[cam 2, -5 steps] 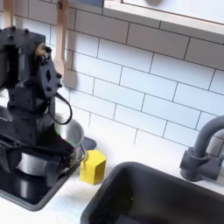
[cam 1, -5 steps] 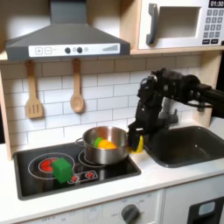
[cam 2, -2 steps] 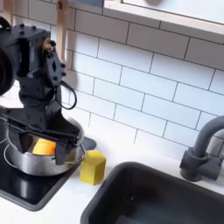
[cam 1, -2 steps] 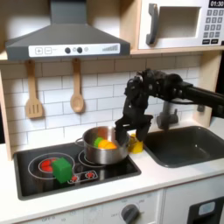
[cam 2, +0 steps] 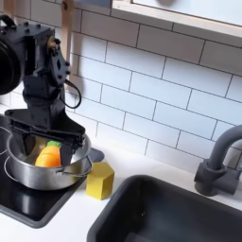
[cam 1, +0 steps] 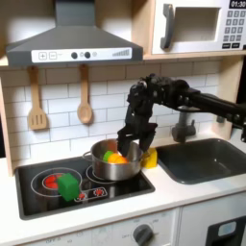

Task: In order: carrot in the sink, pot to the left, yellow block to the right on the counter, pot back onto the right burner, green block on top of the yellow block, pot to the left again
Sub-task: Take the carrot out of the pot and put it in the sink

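End effector (cam 1: 128, 142) hovers above pot (cam 1: 114, 163) (yellow block (cam 2: 100, 180) beside).

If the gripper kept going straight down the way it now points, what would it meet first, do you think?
Most likely the carrot lying inside the pot: the gripper points down over the pot's opening, fingers spread. Depth is hard to judge, so the pot's rim might come first.

The microwave (cam 1: 199, 26) at the top right of the first exterior view has a small digital display (cam 1: 237, 4) (cut off by the picture's edge) whose white figures begin with what looks like "01:3". The keypad below it is too small to read. No other writing is legible.
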